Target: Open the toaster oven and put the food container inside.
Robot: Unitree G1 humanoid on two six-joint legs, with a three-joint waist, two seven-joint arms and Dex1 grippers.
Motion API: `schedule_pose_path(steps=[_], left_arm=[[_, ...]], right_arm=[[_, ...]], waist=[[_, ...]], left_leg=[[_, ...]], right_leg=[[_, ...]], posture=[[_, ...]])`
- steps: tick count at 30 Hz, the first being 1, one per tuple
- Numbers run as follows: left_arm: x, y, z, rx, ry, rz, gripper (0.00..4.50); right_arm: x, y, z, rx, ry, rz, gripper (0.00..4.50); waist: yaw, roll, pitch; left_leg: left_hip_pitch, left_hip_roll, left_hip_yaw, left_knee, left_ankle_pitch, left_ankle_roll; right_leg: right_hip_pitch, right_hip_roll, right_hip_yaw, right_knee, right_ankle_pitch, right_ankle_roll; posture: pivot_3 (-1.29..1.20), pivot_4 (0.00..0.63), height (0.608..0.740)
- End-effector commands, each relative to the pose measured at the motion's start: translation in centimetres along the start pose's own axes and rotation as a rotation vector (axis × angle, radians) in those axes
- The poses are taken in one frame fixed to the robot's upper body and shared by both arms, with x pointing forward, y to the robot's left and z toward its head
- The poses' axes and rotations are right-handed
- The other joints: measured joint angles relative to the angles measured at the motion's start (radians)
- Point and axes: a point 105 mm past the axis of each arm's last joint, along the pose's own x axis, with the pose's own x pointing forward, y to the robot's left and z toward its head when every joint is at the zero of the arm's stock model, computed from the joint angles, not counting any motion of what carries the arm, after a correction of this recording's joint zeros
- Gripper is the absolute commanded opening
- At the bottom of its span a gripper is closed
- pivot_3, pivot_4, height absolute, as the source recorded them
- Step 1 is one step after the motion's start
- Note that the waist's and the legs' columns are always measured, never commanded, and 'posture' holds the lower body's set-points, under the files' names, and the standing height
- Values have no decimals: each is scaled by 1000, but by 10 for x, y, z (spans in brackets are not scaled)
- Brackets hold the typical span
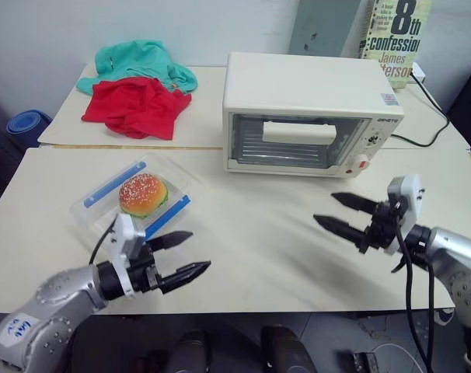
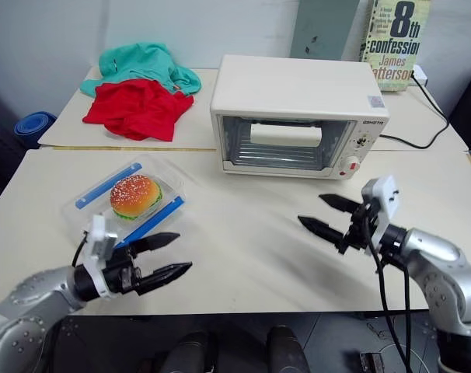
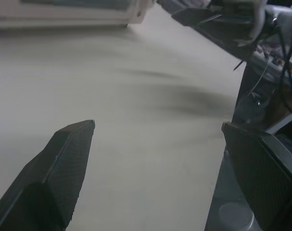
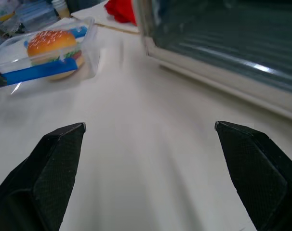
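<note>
A pale cream tabletop [image 1: 266, 256] carries everything I need for this job, so I start with its largest item: the cream-white boxy toaster oven with a glass door [image 1: 305, 116], which sits toward the far side with its white bar handle [image 1: 299, 131] facing me and the door shut. That orientation suits a front approach, and I judge the door has to be pulled down.

The shallow clear plastic food container with 2 blue side clips [image 1: 138, 198] lies flat on the near-left part of the table, well apart from the oven, a toy sesame-bun hamburger [image 1: 143, 194] showing through its lid. It rests just beyond my left gripper [image 1: 181, 254], whose 2 black fingers are spread wide and hold nothing.

My right gripper [image 1: 340, 214] hangs above bare table near the oven's front right corner, its fingers also spread and empty, pointing inward toward the middle. I read that as the hand better placed for the handle, leaving the left for the box.

A crumpled red cloth [image 1: 134, 107] and a teal cloth [image 1: 142, 62] sit on the far table, clear of the work.
</note>
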Motion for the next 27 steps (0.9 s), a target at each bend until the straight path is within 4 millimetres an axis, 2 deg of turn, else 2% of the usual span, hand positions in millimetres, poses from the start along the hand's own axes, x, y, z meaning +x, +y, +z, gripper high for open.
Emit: schedule_pose_path(steps=[1,4,10,14,20,27], left_arm=[[-3,-7,37,73,-78,-45,4500],[-2,-3,64,171,-87,-63,4500],[5,6,93,268,-103,-81,4500],[15,18,94,288,-97,-57,4500],[22,15,108,334,-131,-79,4500],[28,17,116,367,-139,-75,4500]], right_arm=[[0,-18,23,-35,-55,-50,4483],[10,-29,40,-58,-89,-64,4483],[26,-35,61,-60,-148,-56,4483],[34,-32,67,-65,-166,-34,4483],[46,-18,64,-59,-159,33,4483],[50,4,66,-78,-187,120,4483]], waist=[[0,0,0],[0,0,0],[-1,0,0],[-1,0,0],[0,0,0],[-1,0,0]], left_leg=[[0,0,0,0,0,0],[0,-1,0,0,1,-1],[0,-1,2,0,2,-3],[-3,-1,2,0,2,-3],[-16,-1,4,4,2,-4],[-18,-1,4,7,2,-4]], right_leg=[[0,0,0,0,0,0],[-1,5,0,1,0,0],[-1,6,1,1,0,0],[-4,7,1,4,0,1],[-18,7,2,9,0,1],[-19,8,2,10,1,1]], posture=[[0,150,740],[0,150,740],[0,150,740],[0,150,740],[0,150,740],[0,150,740]])
